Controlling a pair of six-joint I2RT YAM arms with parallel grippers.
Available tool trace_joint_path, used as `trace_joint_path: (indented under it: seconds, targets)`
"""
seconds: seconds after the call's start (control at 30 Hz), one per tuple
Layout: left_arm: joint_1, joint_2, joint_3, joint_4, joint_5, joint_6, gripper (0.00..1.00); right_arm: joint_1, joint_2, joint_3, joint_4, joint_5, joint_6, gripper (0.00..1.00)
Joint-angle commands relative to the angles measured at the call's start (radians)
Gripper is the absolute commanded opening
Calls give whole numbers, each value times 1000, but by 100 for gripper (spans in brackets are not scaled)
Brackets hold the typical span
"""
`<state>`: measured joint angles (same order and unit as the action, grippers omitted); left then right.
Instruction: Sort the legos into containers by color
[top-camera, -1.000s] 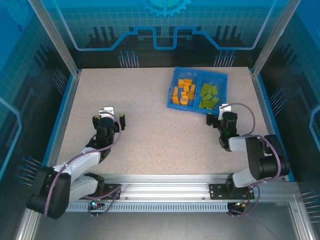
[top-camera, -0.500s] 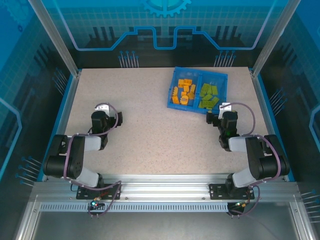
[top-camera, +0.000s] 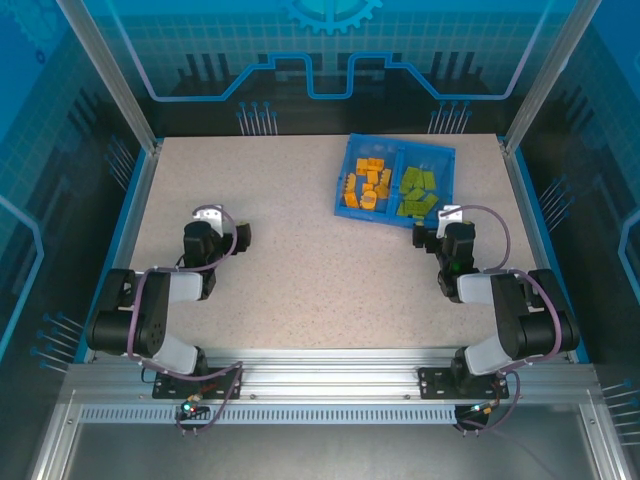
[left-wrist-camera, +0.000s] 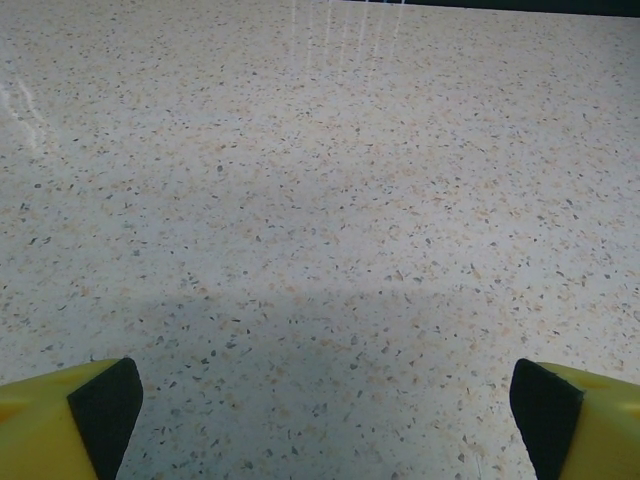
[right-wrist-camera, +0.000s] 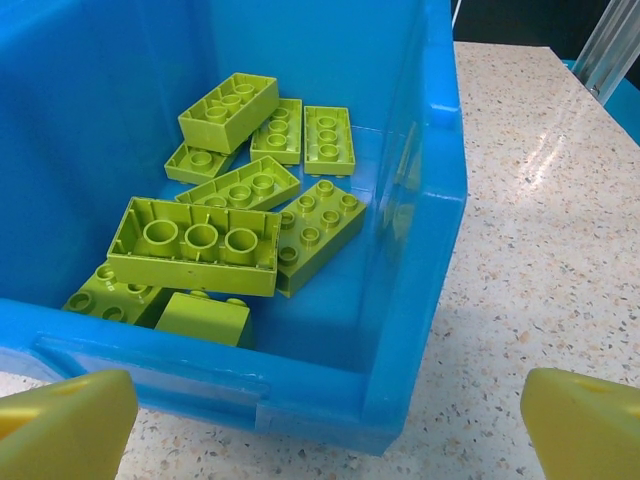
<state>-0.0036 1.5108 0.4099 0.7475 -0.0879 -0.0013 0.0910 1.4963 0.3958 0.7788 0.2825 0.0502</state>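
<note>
Right hand (top-camera: 441, 228), fingers apart and holding nothing, faces the tray (top-camera: 343, 190) just ahead. Left hand (top-camera: 214, 222), likewise apart, sits well off over bare surface (top-camera: 300, 290). Tray's long axis runs crosswise. Overhead view: orange legos (top-camera: 366, 185) in left compartment, green legos (top-camera: 417, 192) in right. Right wrist view resolves green studs. Sorting judged complete.

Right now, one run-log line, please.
left gripper open | right gripper open, facing tray | orange legos: left compartment | lime green legos: right compartment
</note>
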Motion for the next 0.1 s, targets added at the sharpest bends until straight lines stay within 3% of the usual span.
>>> trace_joint_path:
  seconds: [0.0,0.07]
  targets:
    - [2,5,4,42,27,-4,99,9,8,11,28,-3,-14,100]
    - [2,5,3,42,26,-5,99,8,8,10,28,-3,-13,100]
